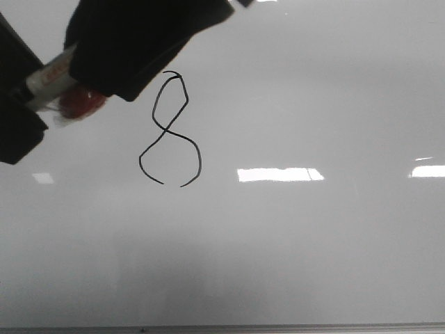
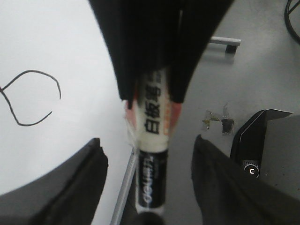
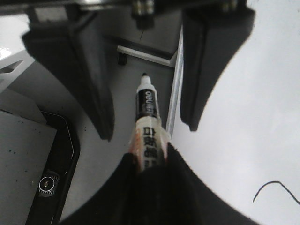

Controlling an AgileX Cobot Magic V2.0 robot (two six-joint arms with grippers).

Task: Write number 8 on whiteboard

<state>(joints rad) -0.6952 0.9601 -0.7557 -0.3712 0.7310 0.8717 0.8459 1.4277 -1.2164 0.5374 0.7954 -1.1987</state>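
Note:
The number 8 [image 1: 170, 129] is drawn in thin black line on the whiteboard [image 1: 313, 243], its lower loop open at the bottom. Part of that loop shows in the left wrist view [image 2: 28, 71] and one stroke in the right wrist view [image 3: 274, 183]. My right gripper [image 1: 97, 80] is shut on a white-and-black marker [image 1: 52, 80], up and left of the 8. It grips the marker's body [image 3: 146, 122] in the right wrist view. My left gripper [image 2: 149, 140] is open, its fingers wide on either side of the marker's black end [image 2: 151, 178], not touching it.
The whiteboard's thin grey edge strip runs along the front [image 1: 222, 328] and beside the marker [image 2: 123, 187]. Past that edge lies grey surface with a black device [image 2: 262, 145], a metal handle [image 2: 225, 42] and a small scrap [image 2: 218, 119].

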